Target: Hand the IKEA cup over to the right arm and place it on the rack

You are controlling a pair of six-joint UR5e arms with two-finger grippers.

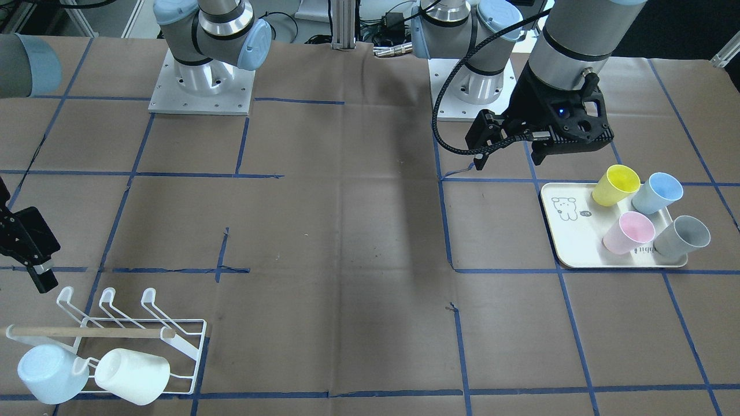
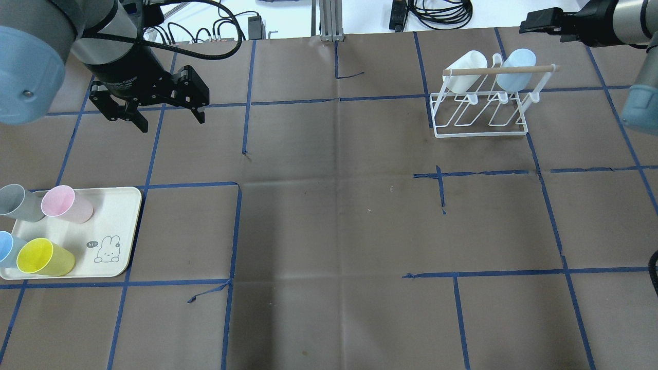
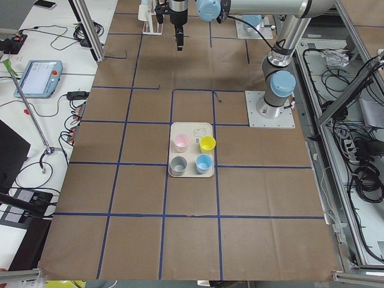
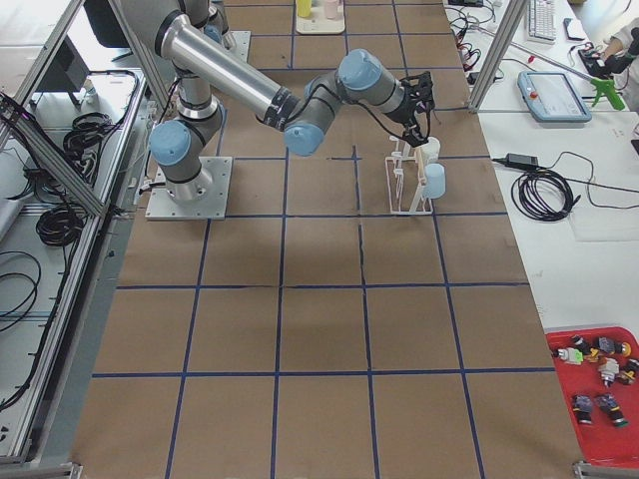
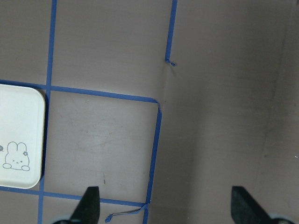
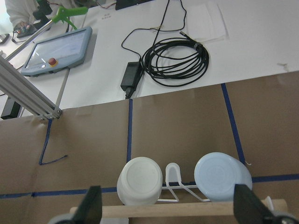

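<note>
Four IKEA cups stand on a cream tray [image 2: 110, 216]: pink [image 2: 67, 203], grey [image 2: 15, 203], blue [image 2: 6, 246] and yellow [image 2: 43, 257]. My left gripper [image 2: 164, 115] hangs open and empty above the table, behind the tray and apart from the cups; the left wrist view shows only the taped table cover between its spread fingers. The white wire rack [image 2: 480, 121] holds a white cup [image 2: 462, 69] and a pale blue cup [image 2: 516, 64] upside down. My right gripper [image 2: 534, 23] hovers open and empty just beyond the rack, looking down on both cup bottoms [image 6: 140, 179].
Blue tape lines grid the brown table cover. Beyond the rack's end of the table lie a coiled black cable [image 6: 175, 58], a teach pendant [image 6: 56, 51] and a person's hand [image 6: 21, 14]. A red tray of small parts [image 4: 599, 384] sits on the side bench.
</note>
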